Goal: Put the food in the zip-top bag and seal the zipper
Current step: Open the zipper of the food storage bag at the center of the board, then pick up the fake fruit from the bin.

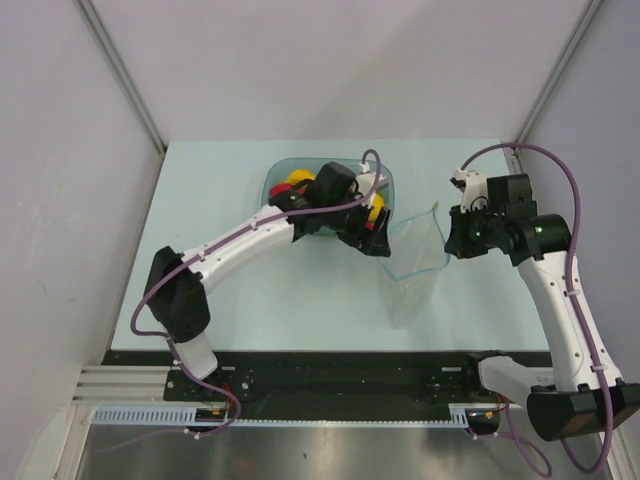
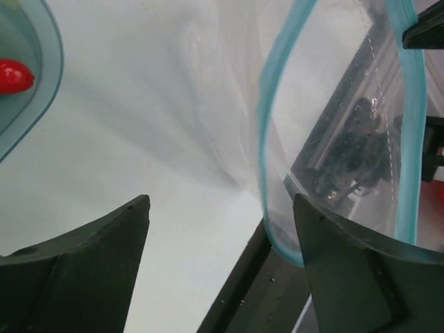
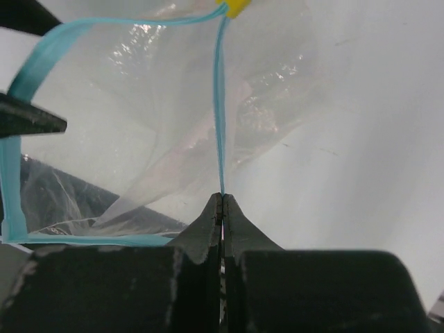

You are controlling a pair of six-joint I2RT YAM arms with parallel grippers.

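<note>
The zip-top bag (image 1: 415, 285) lies clear and floppy right of centre, its mouth gaping. My right gripper (image 1: 452, 238) is shut on the blue zipper (image 3: 220, 111) at the bag's right edge, jaws (image 3: 222, 198) pinching the strip. My left gripper (image 1: 378, 240) hovers between tray and bag, open (image 2: 222, 201), with nothing between its fingers. Its right finger (image 2: 347, 270) sits against the bag's rim (image 2: 266, 139). Food (image 1: 297, 181) in yellow and red lies in the tray; a red piece (image 2: 14, 75) shows in the left wrist view. Nothing coloured shows inside the bag.
A translucent blue-green tray (image 1: 275, 170) stands at the back centre, partly covered by the left arm; its rim (image 2: 54, 69) shows in the left wrist view. A yellow slider tab (image 3: 234, 7) sits at the zipper's far end. The table's black front rail (image 1: 350, 365) runs below the bag.
</note>
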